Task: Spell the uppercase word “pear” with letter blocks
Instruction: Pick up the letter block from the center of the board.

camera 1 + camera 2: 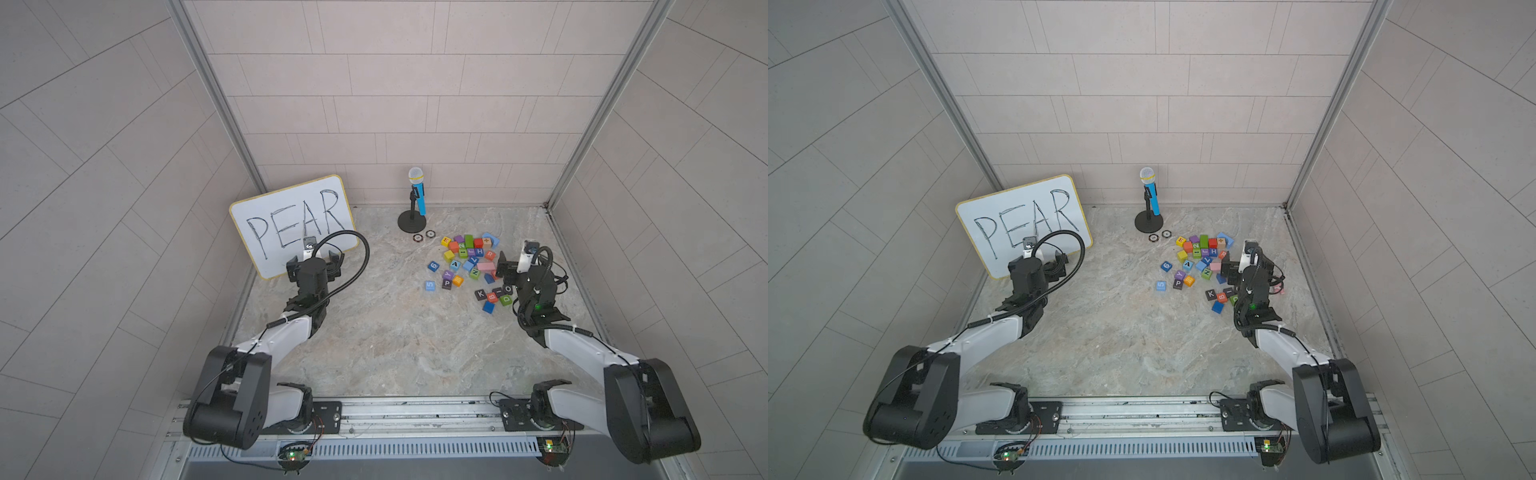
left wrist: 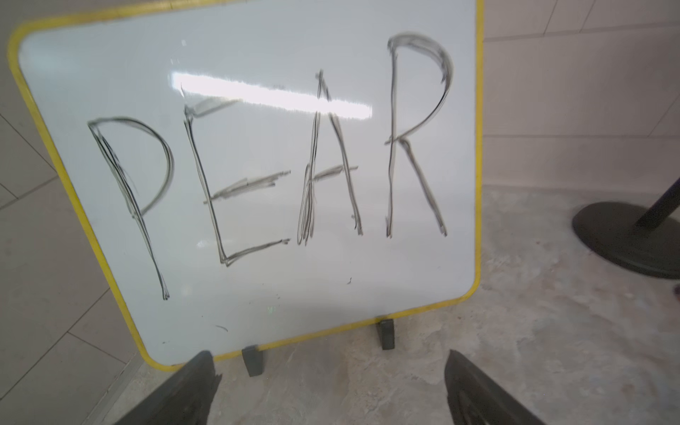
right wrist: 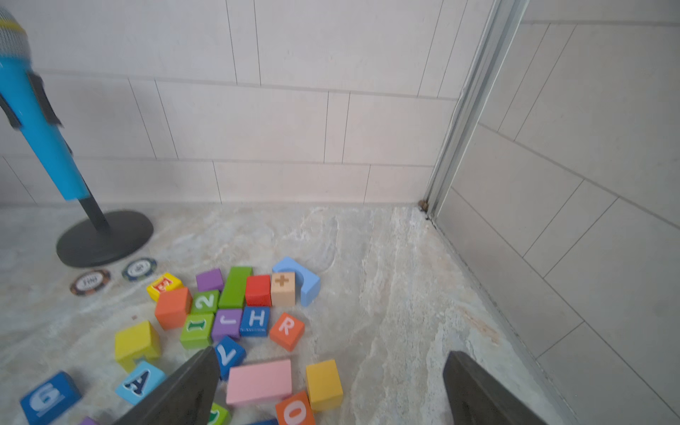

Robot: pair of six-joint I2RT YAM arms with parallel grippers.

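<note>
I look past my right gripper [image 3: 331, 355], its two dark jaws spread wide and empty, onto a marbled table [image 3: 397, 265]. The letter blocks [image 3: 235, 305] lie in a loose heap. The orange-red R [image 3: 287, 330] sits at the heap's edge, the yellow E [image 3: 163, 285] towards the wall, and the light blue A [image 3: 140, 382] just beside one jaw. A plain pink block [image 3: 259, 381] lies near the R. Beyond the blocks a blue toy microphone [image 3: 36, 121] stands on a black stand [image 3: 105, 237], with two poker chips [image 3: 90, 281] by its base.

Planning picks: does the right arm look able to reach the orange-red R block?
Likely yes: the R block lies uncovered at the edge of the pile, just ahead of the open right end effector.
</note>
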